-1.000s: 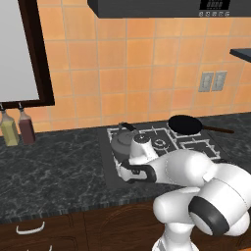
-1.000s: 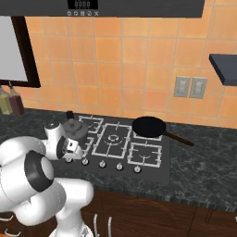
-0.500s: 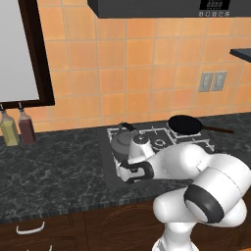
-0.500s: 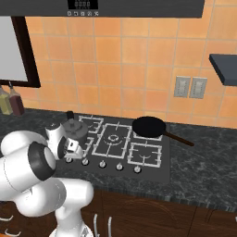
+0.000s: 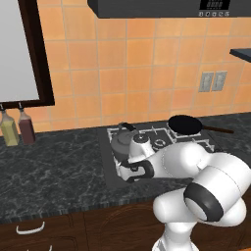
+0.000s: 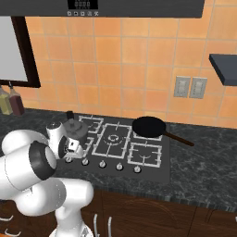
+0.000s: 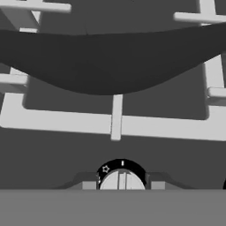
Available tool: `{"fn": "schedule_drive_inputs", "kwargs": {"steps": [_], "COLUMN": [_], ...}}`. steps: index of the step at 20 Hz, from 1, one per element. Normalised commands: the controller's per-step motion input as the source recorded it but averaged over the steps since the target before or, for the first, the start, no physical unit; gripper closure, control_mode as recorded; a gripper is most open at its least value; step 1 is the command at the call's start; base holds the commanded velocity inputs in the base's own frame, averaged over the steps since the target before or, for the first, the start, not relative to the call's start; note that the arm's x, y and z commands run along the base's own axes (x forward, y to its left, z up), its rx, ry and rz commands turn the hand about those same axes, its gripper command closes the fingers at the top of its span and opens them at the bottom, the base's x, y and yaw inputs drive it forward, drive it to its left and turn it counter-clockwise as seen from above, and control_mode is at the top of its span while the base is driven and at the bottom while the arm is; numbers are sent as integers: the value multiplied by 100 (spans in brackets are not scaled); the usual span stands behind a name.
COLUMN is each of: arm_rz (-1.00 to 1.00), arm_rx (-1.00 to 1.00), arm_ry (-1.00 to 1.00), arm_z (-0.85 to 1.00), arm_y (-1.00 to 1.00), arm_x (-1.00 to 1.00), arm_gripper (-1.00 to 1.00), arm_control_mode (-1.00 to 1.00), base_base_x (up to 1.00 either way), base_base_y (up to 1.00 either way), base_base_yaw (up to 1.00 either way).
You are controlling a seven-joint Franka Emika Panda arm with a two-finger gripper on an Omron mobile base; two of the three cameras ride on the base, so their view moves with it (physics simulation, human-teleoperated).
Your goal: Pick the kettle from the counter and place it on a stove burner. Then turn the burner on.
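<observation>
- Kettle point(image 5: 121, 142) sat on the burner point(image 7: 115, 123), front-left of the cooktop point(image 6: 152, 167).
- Gripper point(image 7: 121, 184) straddled the knob point(image 7: 122, 180) below the kettle; grip on it unclear.

arm point(image 5: 196, 166): glossy white rounded shells | joints: dark grey-black bands and caps | wrist point(image 6: 60, 139): white with black trim | fingers point(image 7: 88, 184): small, dark grey tips

Dark marbled surface point(image 5: 54, 171) has a black cooktop point(image 6: 152, 169) set into it. Kettle point(image 5: 122, 140) sits on the front-left burner grate point(image 7: 115, 123), frying pan point(image 6: 149, 126) on the back-right one. Two bottles point(image 5: 18, 128) stand at the far left.
</observation>
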Motion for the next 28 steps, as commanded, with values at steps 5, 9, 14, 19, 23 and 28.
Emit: {"fn": "schedule_drive_inputs", "kwargs": {"steps": [5,9,14,19,23,28], "arm_rz": [8,17,18,18,19,18], "arm_rx": [0,0,0,-1,-2,-2], "arm_ry": [0,0,0,0,0,0], "arm_z": [0,0,0,0,0,0], "arm_y": [0,0,0,0,0,0], "arm_x": [0,0,0,0,0,0], "arm_gripper": [100,100,100,100,100,100], "arm_control_mode": [-100,-100,-100,-100,-100,-100], "base_base_x": [0,0,0,0,0,0], "base_base_y": [0,0,0,0,0,0], "base_base_yaw": [0,0,0,0,0,0]}}
